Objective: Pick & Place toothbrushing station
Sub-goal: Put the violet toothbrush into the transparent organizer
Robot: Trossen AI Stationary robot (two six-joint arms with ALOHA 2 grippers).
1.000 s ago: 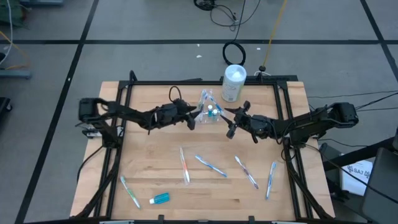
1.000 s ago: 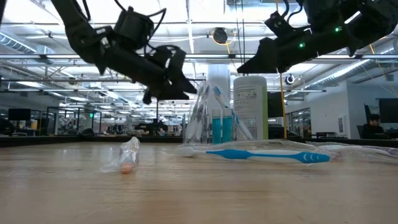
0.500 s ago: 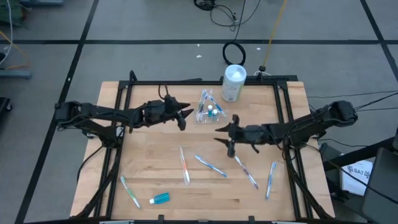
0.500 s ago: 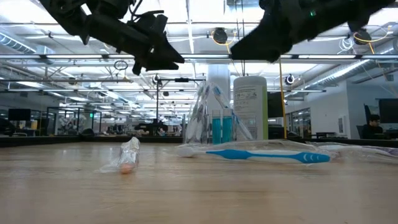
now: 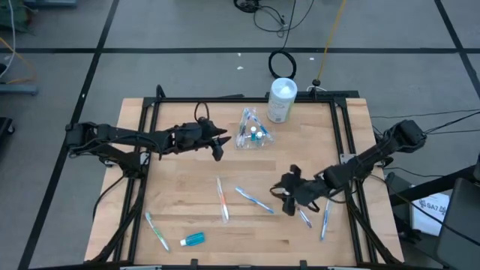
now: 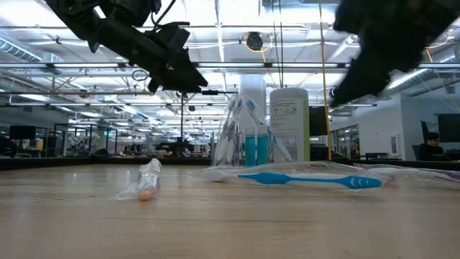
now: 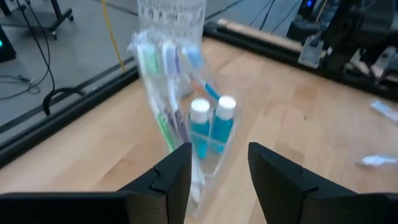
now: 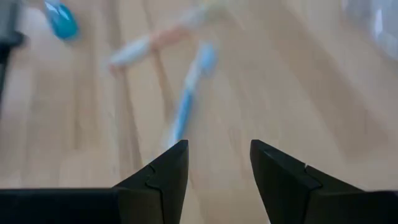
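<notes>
A pale wooden table (image 5: 187,169) is edged by a black metal frame (image 5: 225,99) and set on a grey floor (image 5: 187,67) marked with dark lines. Black cables (image 5: 283,63) are coiled behind it. Rows of ceiling lights (image 6: 230,14) are seen in a large open hall.

The high view looks down at a slant on the whole table (image 5: 187,180) from well above, both arms included. The low view sits at table height, facing level across the wood into the room, with a blue brush (image 6: 309,179) close in front. The left wrist view looks forward past its own fingers (image 7: 174,177), near the bag (image 7: 180,93); high and low views share that bag and the canister (image 5: 282,99). The right wrist view faces down at the tabletop, sharing the blue brush.
</notes>
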